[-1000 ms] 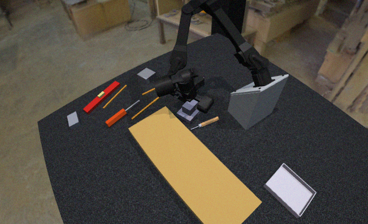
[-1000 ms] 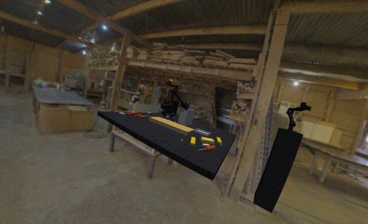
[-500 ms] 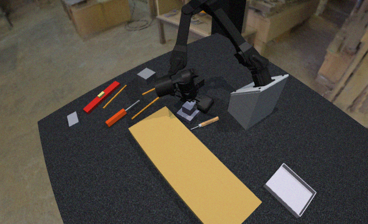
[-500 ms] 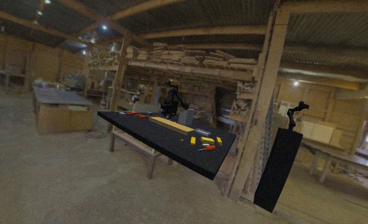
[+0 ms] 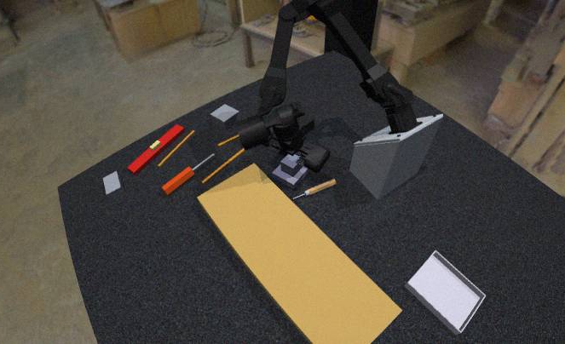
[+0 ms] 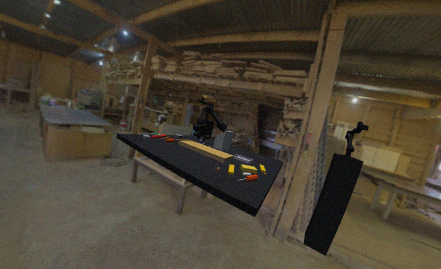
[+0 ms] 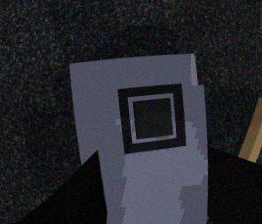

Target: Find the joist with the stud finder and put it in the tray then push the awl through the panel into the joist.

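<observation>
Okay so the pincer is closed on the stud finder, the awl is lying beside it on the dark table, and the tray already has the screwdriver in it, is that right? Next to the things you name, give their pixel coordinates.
Not quite: the screwdriver with the orange handle [image 5: 177, 180] isn't in the tray [image 5: 446, 287]; the top view shows it lying on the table, across the panel [image 5: 295, 252] from the tray. The rest stands.

The finder [image 5: 290, 170] [image 7: 154, 180] sits between the panel [image 5: 292, 252] [image 6: 205, 149] and the block [image 5: 389, 166] [image 6: 224, 140], with the awl [image 5: 321, 187] [image 7: 257, 131] just beside it; the tray [image 5: 444, 290] [image 6: 243, 158] lies apart, past the panel's side.
</observation>
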